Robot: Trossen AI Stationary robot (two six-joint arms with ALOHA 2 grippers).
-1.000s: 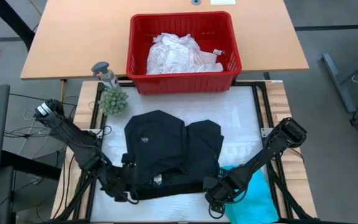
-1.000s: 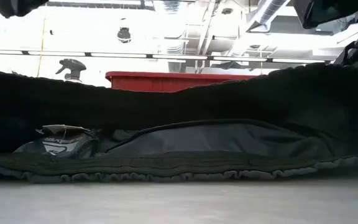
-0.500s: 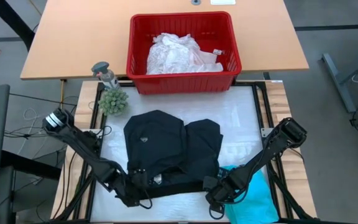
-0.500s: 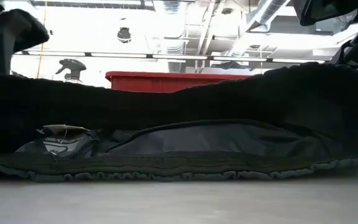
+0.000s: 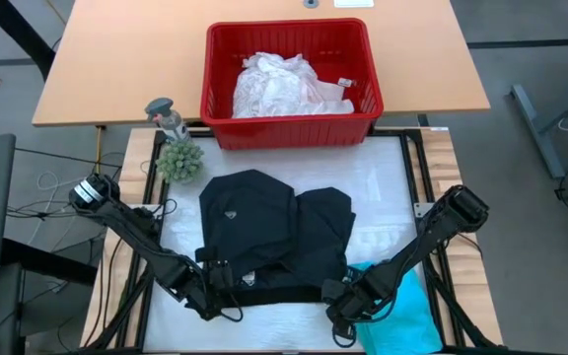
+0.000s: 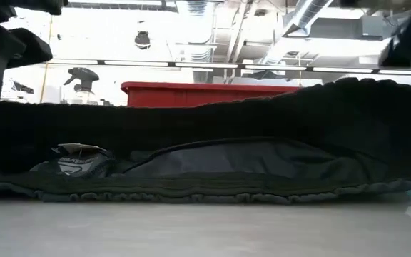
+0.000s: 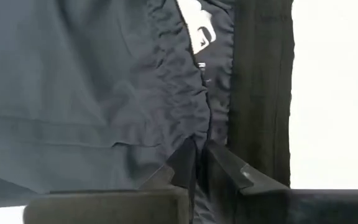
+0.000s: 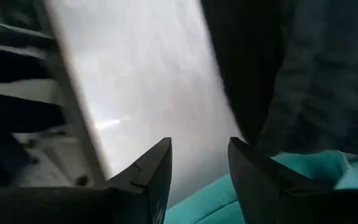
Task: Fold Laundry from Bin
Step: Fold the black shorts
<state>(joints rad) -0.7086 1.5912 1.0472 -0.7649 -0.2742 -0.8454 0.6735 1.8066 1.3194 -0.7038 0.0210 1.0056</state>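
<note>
From above, the black garment (image 5: pixel 272 235) lies spread on the table below the red bin (image 5: pixel 291 117). The left wrist view shows the left gripper (image 7: pixel 199 163) pinching its waistband; the right gripper (image 8: pixel 199 163) hangs open over teal cloth (image 8: pixel 207 198). The garment's white label is unreadable

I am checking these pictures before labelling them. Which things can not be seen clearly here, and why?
- Low view: the red bin shows only its rim; the black garment hides the rest.
- High view: the teal garment is partly under the right gripper.
- Left wrist view: the white tag is cut off and unreadable.
- Left gripper: the fabric pinched inside is hidden.
</note>
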